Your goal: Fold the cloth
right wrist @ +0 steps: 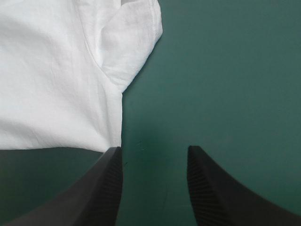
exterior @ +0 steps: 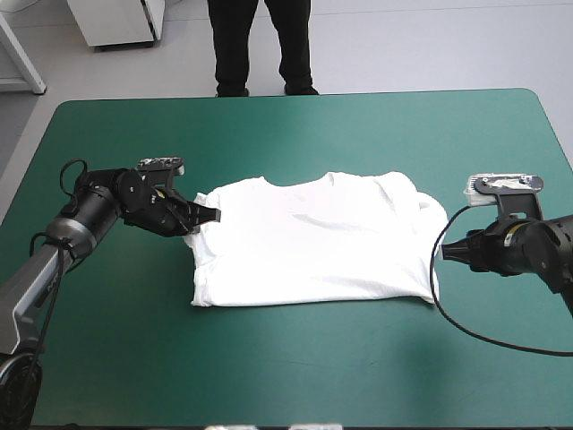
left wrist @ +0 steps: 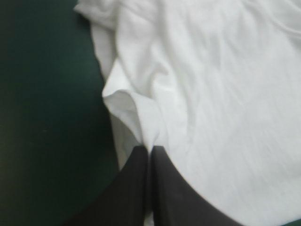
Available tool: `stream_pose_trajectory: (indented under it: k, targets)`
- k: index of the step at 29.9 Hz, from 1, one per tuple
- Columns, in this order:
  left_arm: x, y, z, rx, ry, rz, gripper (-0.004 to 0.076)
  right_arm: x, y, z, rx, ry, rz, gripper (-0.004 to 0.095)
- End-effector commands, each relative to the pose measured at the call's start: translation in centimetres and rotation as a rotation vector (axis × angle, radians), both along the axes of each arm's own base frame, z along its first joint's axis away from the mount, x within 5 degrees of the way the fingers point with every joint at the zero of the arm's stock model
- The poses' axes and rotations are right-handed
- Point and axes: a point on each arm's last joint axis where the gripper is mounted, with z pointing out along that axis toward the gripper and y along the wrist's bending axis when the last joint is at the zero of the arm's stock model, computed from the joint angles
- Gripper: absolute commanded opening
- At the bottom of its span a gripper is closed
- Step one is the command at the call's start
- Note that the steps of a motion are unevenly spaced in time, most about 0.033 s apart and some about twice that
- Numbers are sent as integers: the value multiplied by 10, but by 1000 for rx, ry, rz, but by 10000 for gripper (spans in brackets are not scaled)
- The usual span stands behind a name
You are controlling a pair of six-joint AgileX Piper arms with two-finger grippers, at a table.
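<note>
While the T-shirt point(exterior: 313, 237) lies lengthwise across the tabletop point(exterior: 295, 358), collar toward its far edge, left fingers point(left wrist: 134, 188) pinch its left edge and right fingers point(right wrist: 103, 188) stand open beside its right.

The table point(exterior: 295, 116), with rounded corners and a teal-green cover, fills the high view, its far edge at 12 o'clock. One thing lies directly on it: the white T-shirt point(exterior: 313, 242), spread flat about the middle of the top and a little toward 3 o'clock, with its neckline toward 12 o'clock and its straight hem toward 6 o'clock. A sleeve lies bunched at the 2 o'clock corner of the T-shirt, and the cover shows on every side of it.
</note>
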Motion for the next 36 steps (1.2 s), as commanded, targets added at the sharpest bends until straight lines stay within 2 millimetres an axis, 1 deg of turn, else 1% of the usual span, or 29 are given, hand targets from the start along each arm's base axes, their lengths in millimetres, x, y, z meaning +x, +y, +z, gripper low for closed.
stream_pose_trajectory:
  k: [1, 5, 7, 9, 13, 16, 18, 19, 21, 24, 27, 29, 30, 34, 36]
  targets:
    - [-5, -23, 28, -65, -123, -69, -10, -1, -2, 15, -4, -78, -2, 414]
    - [-6, -49, 23, -71, -156, -134, -10, -1, -2, 15, -5, -77, -2, 414]
    - [-3, -60, 14, -64, -141, -159, -10, -1, -2, 15, -4, -78, -2, 414]
    - [1, -66, 2, -56, -108, -172, -10, -1, -2, 15, -4, -78, -2, 414]
    - [11, -72, -25, -33, -25, -175, -10, -1, -2, 15, -4, -78, -2, 414]
    - [17, -74, -41, -19, 15, -175, -8, -1, -2, 15, -4, -78, -2, 414]
    - [18, -74, -45, -9, 19, -203, 6, -1, -2, 15, -4, -78, -2, 414]
    - [17, -75, -45, -2, 18, -228, 27, -1, -2, 15, -4, -78, -2, 414]
    - [17, -75, -45, 6, 13, -261, 88, -1, -2, 15, -4, -78, -2, 414]
    - [17, -76, -38, 4, 23, -272, 223, -1, -2, 15, -4, -78, -2, 414]
    - [17, -77, -25, -8, 27, -282, 386, -1, -2, 15, -4, -78, -2, 414]
    - [19, -78, -16, -13, 3, -288, 457, -1, -2, 15, -4, -78, -2, 414]
    - [19, -78, -10, -17, -10, -290, 475, -1, -2, 15, -4, -78, -2, 414]
    - [16, -79, 11, -52, -55, -284, 475, -1, -2, 15, -4, -78, -2, 414]
    - [11, -77, 18, -59, -57, -268, 475, -1, -3, 16, 8, -85, -19, 414]
